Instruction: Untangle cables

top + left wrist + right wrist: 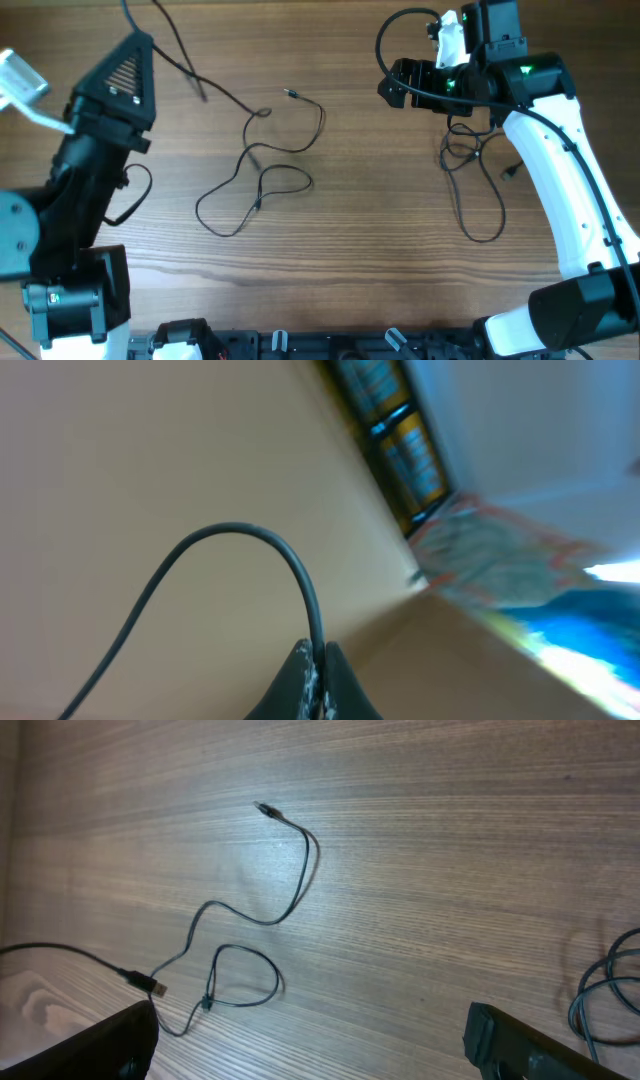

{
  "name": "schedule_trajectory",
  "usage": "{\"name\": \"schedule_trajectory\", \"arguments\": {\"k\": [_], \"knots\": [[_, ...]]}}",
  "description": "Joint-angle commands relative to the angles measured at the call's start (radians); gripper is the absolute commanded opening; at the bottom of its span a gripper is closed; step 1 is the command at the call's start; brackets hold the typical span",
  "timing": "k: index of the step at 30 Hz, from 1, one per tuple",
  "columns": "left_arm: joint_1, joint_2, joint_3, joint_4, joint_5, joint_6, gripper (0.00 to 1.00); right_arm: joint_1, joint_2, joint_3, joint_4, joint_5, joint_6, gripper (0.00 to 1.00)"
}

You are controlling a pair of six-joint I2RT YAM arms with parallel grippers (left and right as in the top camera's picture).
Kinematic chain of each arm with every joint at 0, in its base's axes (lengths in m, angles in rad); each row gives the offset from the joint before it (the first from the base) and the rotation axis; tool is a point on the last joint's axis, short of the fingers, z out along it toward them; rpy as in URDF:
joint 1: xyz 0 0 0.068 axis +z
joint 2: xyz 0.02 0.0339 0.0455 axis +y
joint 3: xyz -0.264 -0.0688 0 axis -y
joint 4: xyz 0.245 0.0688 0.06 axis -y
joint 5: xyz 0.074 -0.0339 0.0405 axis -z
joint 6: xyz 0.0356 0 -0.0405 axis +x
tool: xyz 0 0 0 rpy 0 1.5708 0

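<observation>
My left gripper (141,40) is at the far left, shut on a dark cable (232,530). That cable arcs up from between the closed fingertips (300,665). In the overhead view it runs down to a plug end (201,88). A thin cable (283,150) lies looped in the middle of the table, with a small plug (290,94) at its far end. The right wrist view shows the same thin cable (292,892). Another bunched cable (468,158) lies under the right arm. My right gripper (392,80) hovers open just right of the middle, nothing between its fingers (100,1040).
A thicker black wire (135,190) curls beside the left arm's wrist. The right arm's white link (570,190) stretches along the table's right side. A bright blue and orange background (470,550) fills the left wrist view beyond the table edge.
</observation>
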Motion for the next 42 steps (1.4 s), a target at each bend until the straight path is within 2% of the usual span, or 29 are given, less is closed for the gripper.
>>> {"name": "schedule_trajectory", "arguments": {"k": [1, 6, 11, 14, 17, 20, 23, 26, 31, 34, 37, 39, 42], "knots": [[0.002, 0.023, 0.008, 0.139, 0.012, -0.166, 0.04, 0.002, 0.005, 0.002, 0.003, 0.007, 0.006, 1.0], [0.002, 0.082, 0.008, 0.153, -0.003, -0.188, 0.04, 0.002, 0.005, 0.002, 0.003, 0.007, 0.005, 1.0], [-0.005, 0.213, 0.008, 0.182, -0.064, -0.404, 0.04, 0.002, 0.005, 0.002, 0.003, 0.007, 0.005, 1.0], [-0.016, 0.309, 0.008, 0.362, -0.067, -0.507, 0.04, 0.002, 0.005, 0.002, 0.003, 0.007, 0.005, 1.0], [-0.03, 0.397, 0.009, 0.583, -0.126, -0.542, 0.04, 0.002, 0.005, 0.002, 0.003, 0.007, 0.005, 1.0], [-0.034, 0.451, 0.044, 0.561, -0.25, -0.529, 0.04, 0.002, 0.005, 0.002, 0.003, 0.007, 0.005, 1.0], [-0.034, 0.487, 0.122, 0.495, -0.361, -0.394, 0.04, 0.002, 0.005, 0.002, 0.003, 0.007, 0.005, 1.0], [-0.036, 0.534, 0.263, 0.342, -0.378, -0.244, 0.04, 0.002, 0.005, 0.002, 0.003, 0.007, 0.005, 1.0], [-0.089, 0.702, 0.633, 0.006, -0.388, 0.187, 0.04, 0.002, 0.005, 0.002, 0.003, 0.007, 0.005, 1.0], [-0.097, 0.835, 0.878, -0.249, -0.459, 0.327, 0.04, 0.002, 0.005, 0.002, 0.003, 0.007, 0.005, 1.0], [-0.088, 0.964, 1.067, -0.437, -0.517, 0.499, 0.04, 0.002, 0.005, 0.002, 0.003, 0.007, 0.005, 1.0], [-0.079, 1.03, 1.133, -0.534, -0.563, 0.599, 0.04, 0.002, 0.005, 0.002, 0.003, 0.007, 0.005, 1.0], [-0.059, 1.085, 1.142, -0.605, -0.612, 0.712, 0.04, 0.002, 0.005, 0.002, 0.003, 0.007, 0.005, 1.0]]}}
